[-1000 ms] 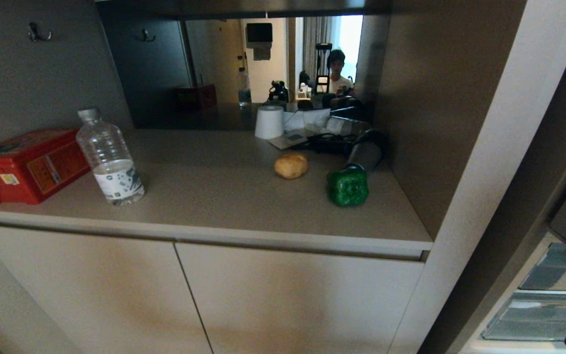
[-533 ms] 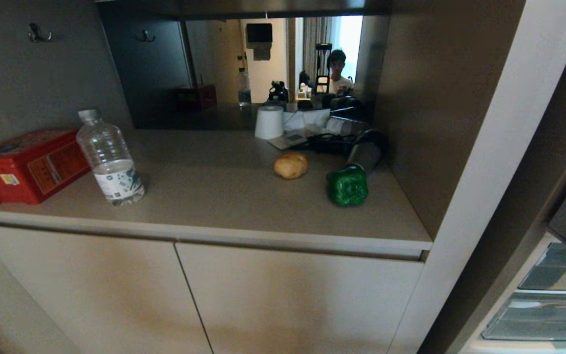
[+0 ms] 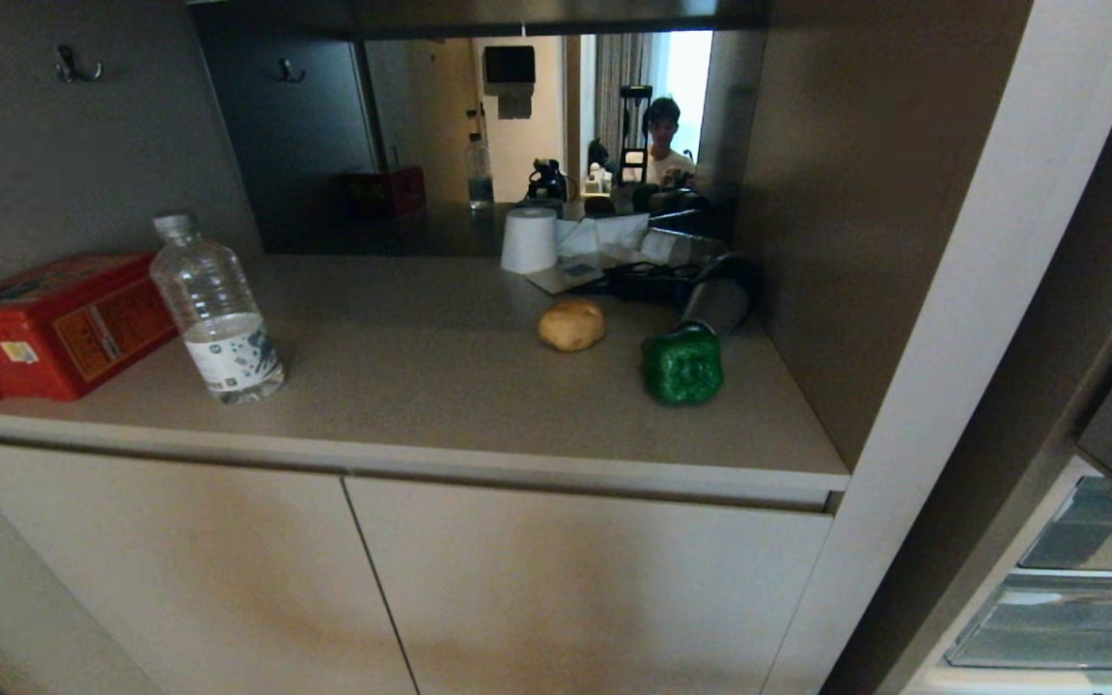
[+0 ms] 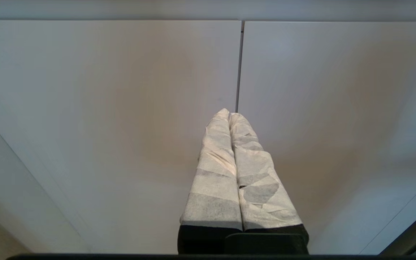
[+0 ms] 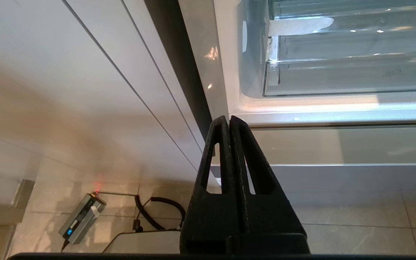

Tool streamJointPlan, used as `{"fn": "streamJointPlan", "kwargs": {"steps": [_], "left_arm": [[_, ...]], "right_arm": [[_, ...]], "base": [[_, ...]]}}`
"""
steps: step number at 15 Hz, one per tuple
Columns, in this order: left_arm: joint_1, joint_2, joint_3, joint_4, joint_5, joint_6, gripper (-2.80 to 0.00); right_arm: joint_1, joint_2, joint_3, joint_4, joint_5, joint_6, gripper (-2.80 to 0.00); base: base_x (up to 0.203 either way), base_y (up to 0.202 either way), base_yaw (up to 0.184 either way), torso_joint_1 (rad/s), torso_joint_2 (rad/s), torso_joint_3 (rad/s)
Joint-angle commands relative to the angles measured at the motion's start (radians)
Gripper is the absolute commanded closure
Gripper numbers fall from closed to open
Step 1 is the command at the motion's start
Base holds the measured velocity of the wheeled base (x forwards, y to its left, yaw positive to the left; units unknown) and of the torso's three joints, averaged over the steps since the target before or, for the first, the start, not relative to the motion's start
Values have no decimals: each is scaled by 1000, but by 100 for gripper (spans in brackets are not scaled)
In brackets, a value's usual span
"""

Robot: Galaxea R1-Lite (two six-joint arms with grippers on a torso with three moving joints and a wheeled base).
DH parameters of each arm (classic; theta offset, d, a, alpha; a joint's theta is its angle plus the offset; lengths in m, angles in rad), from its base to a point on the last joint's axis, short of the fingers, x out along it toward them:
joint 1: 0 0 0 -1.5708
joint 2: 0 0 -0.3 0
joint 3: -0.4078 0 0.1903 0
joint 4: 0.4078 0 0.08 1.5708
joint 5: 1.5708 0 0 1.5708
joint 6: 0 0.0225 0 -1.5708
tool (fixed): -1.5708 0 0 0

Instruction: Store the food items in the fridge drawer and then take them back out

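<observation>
oddly, the red box (image 3: 54, 323) label print is perhaps unreadable; left hand (image 4: 229, 115) and right hand (image 5: 229, 118) clenched empty.

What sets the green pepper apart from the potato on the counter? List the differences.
The green pepper is glossy, lumpy and dark green; the potato is matte, smooth, rounded and tan-yellow. The pepper looks larger and sits nearer the counter's front edge and right wall; the potato lies further back and left. Both rest untouched on the counter.
</observation>
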State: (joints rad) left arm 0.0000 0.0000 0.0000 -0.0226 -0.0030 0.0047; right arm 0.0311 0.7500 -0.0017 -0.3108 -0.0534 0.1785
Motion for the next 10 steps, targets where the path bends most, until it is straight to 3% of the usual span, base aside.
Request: {"fn": "streamJointPlan", "kwargs": {"steps": [1, 5, 10], "left_arm": [[0, 2, 11, 0, 0, 0, 0], [0, 2, 11, 0, 0, 0, 0], [0, 2, 11, 0, 0, 0, 0]], "right_arm": [[0, 0, 0, -3, 0, 1, 0], [0, -7, 0, 1, 0, 1, 0], [0, -8, 0, 4, 1, 2, 0]], "base": [[0, 0, 0, 0, 0, 0], [2, 2, -15, 1, 1, 1], [1, 4, -159, 2, 3, 1]]}}
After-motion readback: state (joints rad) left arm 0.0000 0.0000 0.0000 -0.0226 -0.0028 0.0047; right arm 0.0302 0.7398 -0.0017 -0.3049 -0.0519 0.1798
